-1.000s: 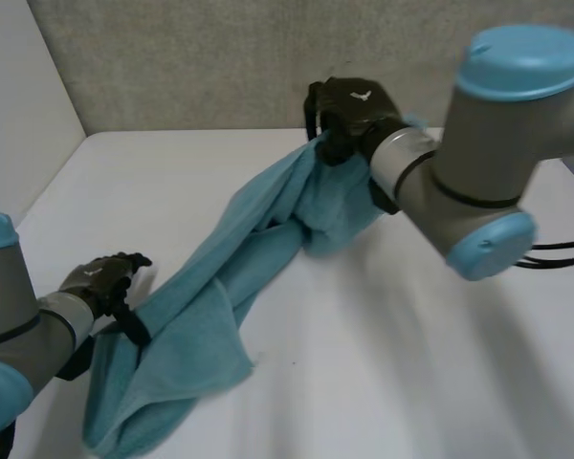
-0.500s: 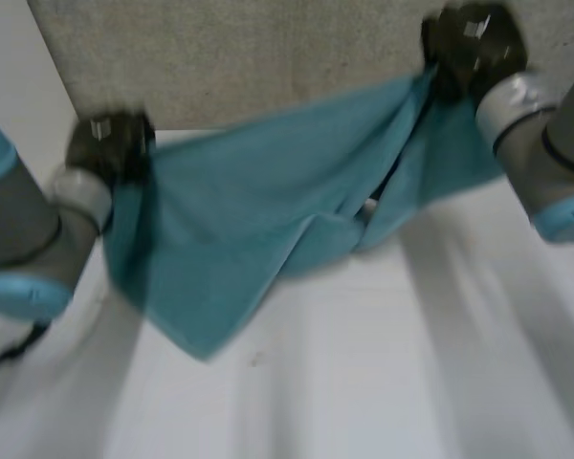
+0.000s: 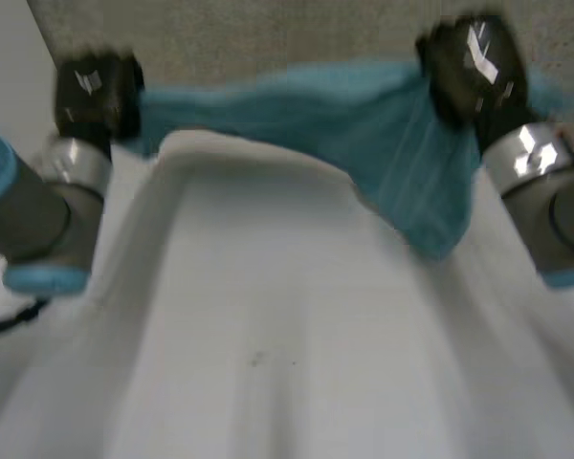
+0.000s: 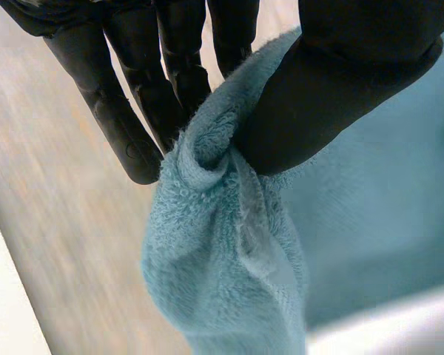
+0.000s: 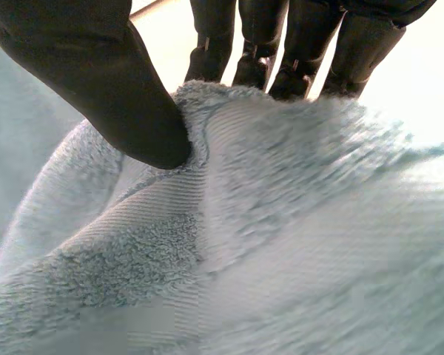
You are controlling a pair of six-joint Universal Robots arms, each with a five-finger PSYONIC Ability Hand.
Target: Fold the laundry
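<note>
The white table [image 3: 268, 382] takes up most of the head view, with a grey speckled wall panel [image 3: 268, 38] standing behind its far edge.

A teal terry towel [image 3: 402, 163] is held up in front of that panel, spanning the gap between the 2 hands. Its upper edge runs across from one hand to the other. Near the left hand it is a narrow band. Toward the right hand it widens into a bunched drape that hangs down to a point below that hand. Whether that lowest point touches the table cannot be told.

The left arm [image 3: 29, 220] rises at one side of the table and the right arm [image 3: 555, 210] at the other, both grey with light-blue joint caps.

The left hand [image 3: 94, 91] is at one end of the towel's upper edge. In the left wrist view, the thumb of this hand [image 4: 340, 89] presses a rolled fold of the towel [image 4: 229, 281] against the straight fingers [image 4: 126, 126], so the hand is pinching the cloth. The rest hangs below the pinch.

The right hand [image 3: 474, 67] is at the other end of the upper edge, above the bunched drape. In the right wrist view, this hand's thumb [image 5: 103, 81] bears down on a ribbed band of the towel [image 5: 281, 222]. The fingers [image 5: 296, 59] sit behind the cloth's edge, clamping it between them.
</note>
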